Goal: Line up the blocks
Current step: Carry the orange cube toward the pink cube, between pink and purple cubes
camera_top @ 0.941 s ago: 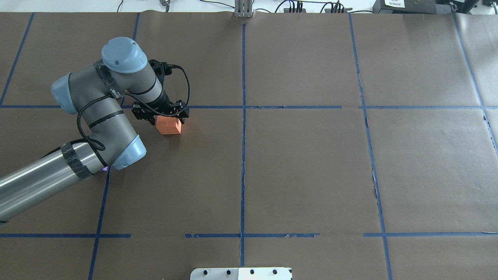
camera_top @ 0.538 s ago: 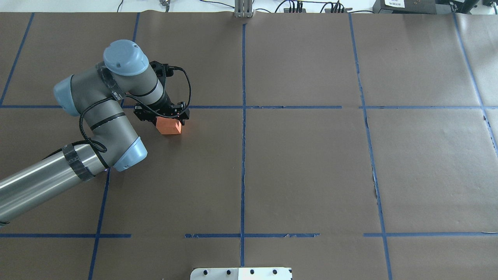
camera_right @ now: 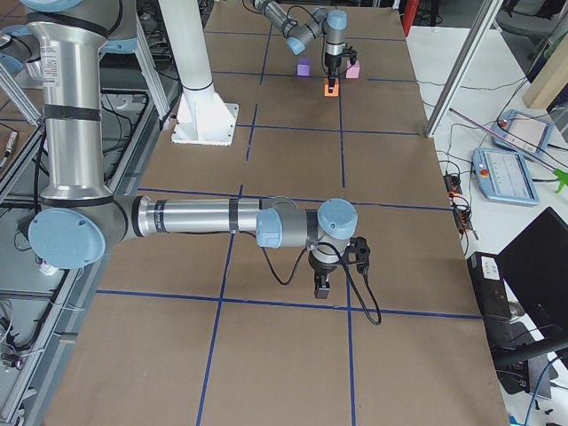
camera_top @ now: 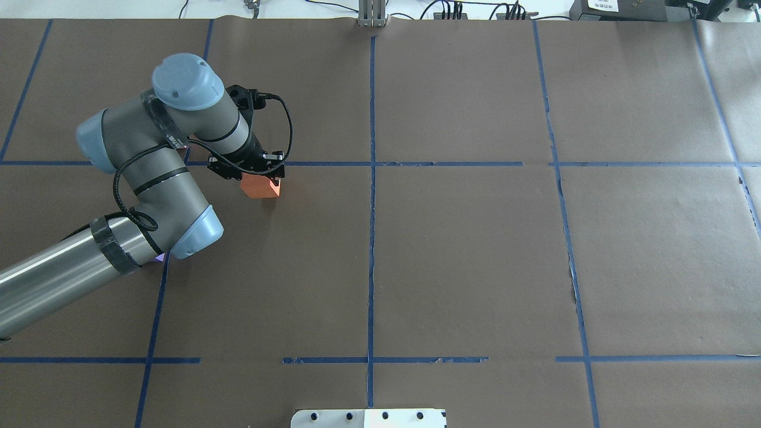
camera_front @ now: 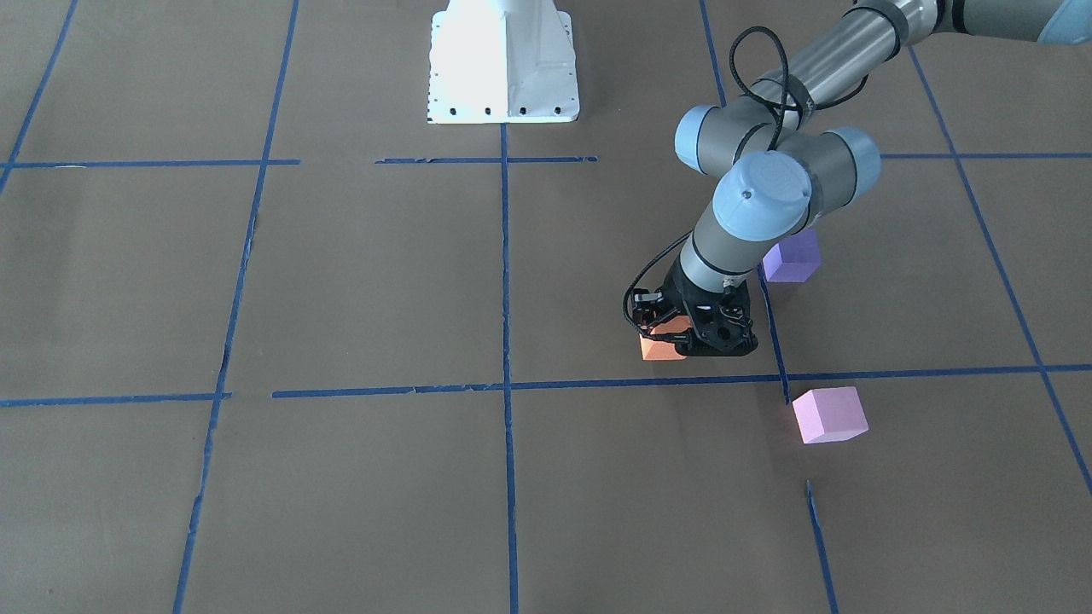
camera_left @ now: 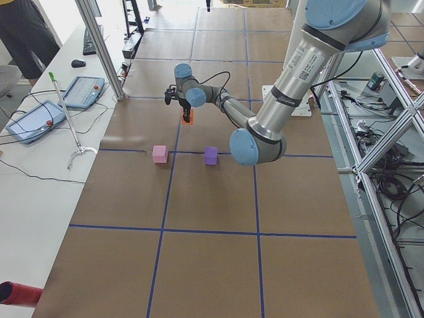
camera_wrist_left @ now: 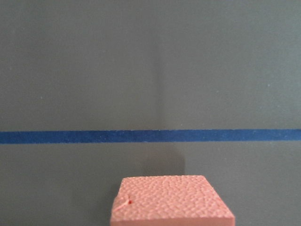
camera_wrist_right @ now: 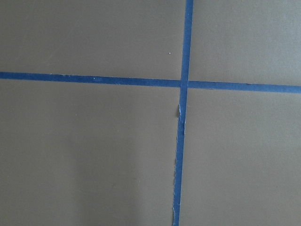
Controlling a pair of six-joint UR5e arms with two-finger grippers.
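Left tool (camera_front: pixel 693 339): clamped on the orange cube (camera_front: pixel 659 348) from above, low over the bench (camera_front: pixel 341 281).
Orange cube: between the left tool's fingers, just on the robot's side of a blue tape line (camera_front: pixel 392 391); contact with the bench is unclear.
Purple cube (camera_front: pixel 793 258): on the bench nearer the robot's base, partly behind the left arm.
Pink cube (camera_front: pixel 829 414): on the bench across that tape line.
Right tool (camera_right: pixel 321 286): points down, well apart from the cubes; it is empty, but whether it is open or closed can't be judged.
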